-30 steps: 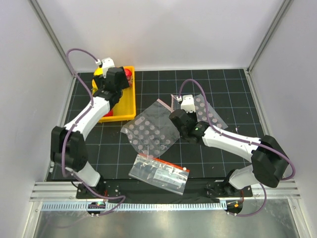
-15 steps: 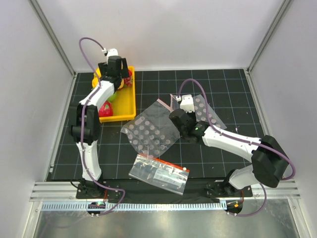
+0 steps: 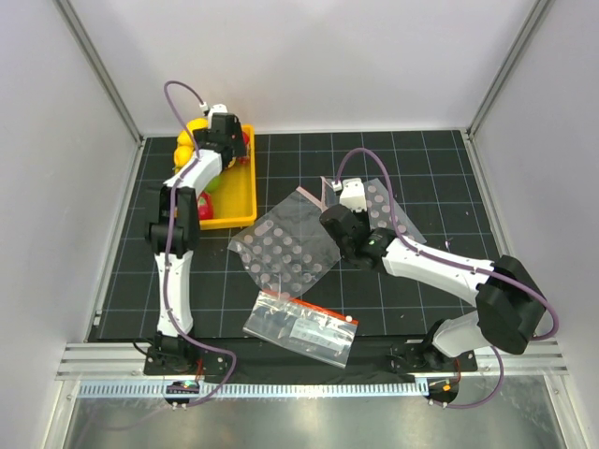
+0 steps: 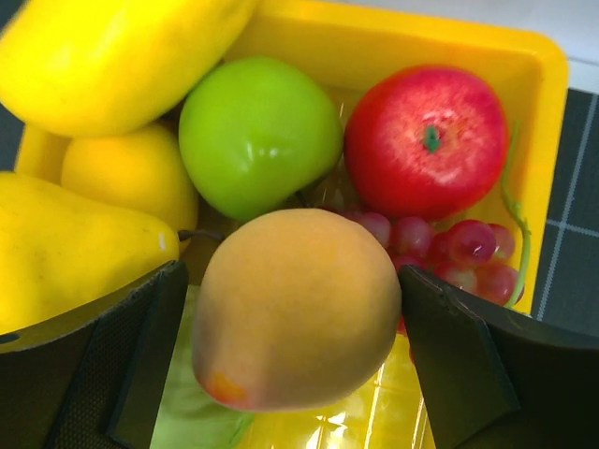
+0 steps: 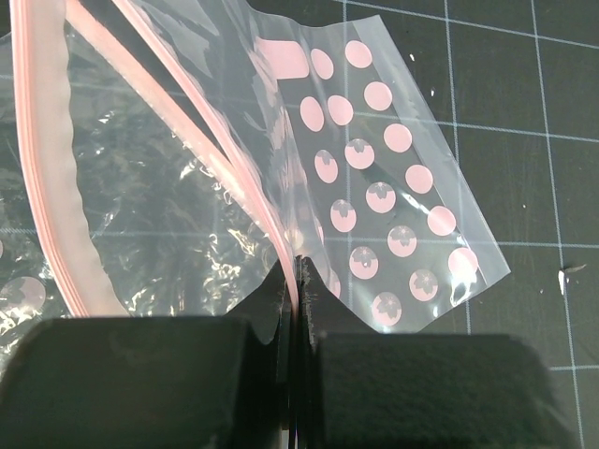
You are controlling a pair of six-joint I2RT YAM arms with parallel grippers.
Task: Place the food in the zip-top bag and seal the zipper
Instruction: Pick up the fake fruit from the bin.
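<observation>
The food lies in a yellow bin (image 4: 538,103). An orange peach (image 4: 295,309) sits between the fingers of my left gripper (image 4: 290,281), which is open, a finger on each side. Behind the peach are a green apple (image 4: 257,136), a red apple (image 4: 426,140), grapes (image 4: 459,248) and yellow fruits (image 4: 112,56). In the top view my left gripper (image 3: 213,150) hangs over the bin (image 3: 239,201). My right gripper (image 5: 298,271) is shut on the pink zipper (image 5: 225,159) of the clear zip-top bag (image 5: 150,215), which lies at the mat's middle (image 3: 298,217).
The clear zip-top bag is printed with pink dots (image 5: 393,187). A clear bag with a red band and dark print (image 3: 301,325) lies near the front edge. White walls close in the black gridded mat (image 3: 430,168).
My left arm has straightened and reached farther back over the yellow bin, bringing the open gripper down around the peach. The right arm and the bag have not moved.
</observation>
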